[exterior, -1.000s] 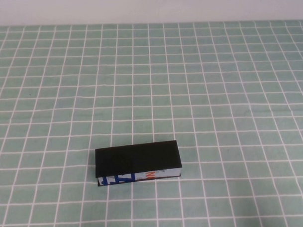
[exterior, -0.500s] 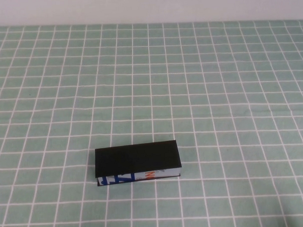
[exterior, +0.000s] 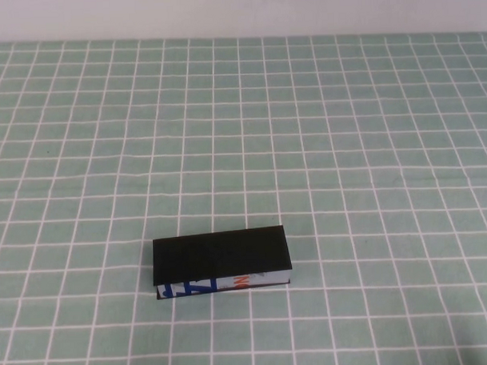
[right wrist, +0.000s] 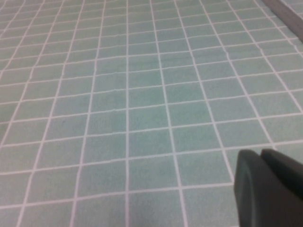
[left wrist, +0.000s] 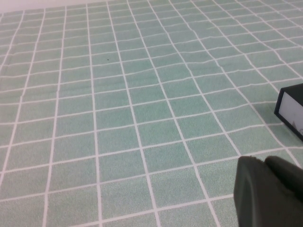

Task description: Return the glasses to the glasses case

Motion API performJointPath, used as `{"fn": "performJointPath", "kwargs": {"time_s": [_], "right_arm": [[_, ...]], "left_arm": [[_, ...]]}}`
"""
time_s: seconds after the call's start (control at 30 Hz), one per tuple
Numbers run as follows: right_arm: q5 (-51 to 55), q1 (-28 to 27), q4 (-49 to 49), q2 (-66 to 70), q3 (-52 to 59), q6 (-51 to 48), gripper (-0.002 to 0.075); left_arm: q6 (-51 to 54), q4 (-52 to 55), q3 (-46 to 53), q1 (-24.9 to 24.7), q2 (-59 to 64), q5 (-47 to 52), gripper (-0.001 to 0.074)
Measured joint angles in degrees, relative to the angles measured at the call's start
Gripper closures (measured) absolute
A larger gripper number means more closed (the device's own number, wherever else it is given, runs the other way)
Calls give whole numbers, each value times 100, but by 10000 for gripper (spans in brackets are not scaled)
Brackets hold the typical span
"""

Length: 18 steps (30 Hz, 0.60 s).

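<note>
The glasses case (exterior: pixel 222 259) lies on the green checked cloth, left of the middle and near the front, its black lid down and its white strip with blue and orange print facing me. One corner of the case (left wrist: pixel 292 108) shows in the left wrist view, a short way ahead of my left gripper (left wrist: pixel 264 161), whose fingers are pressed together with nothing between them. My right gripper (right wrist: pixel 260 153) hangs over bare cloth, shut and empty too. Neither gripper shows in the high view. The glasses are out of view.
The green cloth with a white grid (exterior: pixel 346 147) covers the whole table. A white wall (exterior: pixel 237 10) runs along the far edge. A grey edge strip (right wrist: pixel 289 12) shows in the right wrist view.
</note>
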Motion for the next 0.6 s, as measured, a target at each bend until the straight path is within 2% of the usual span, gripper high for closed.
{"fn": "performJointPath", "kwargs": {"time_s": [0.6], "right_arm": [[0,0,62,0,0,0,737]], "left_arm": [[0,0,0,0,0,3,737]]}}
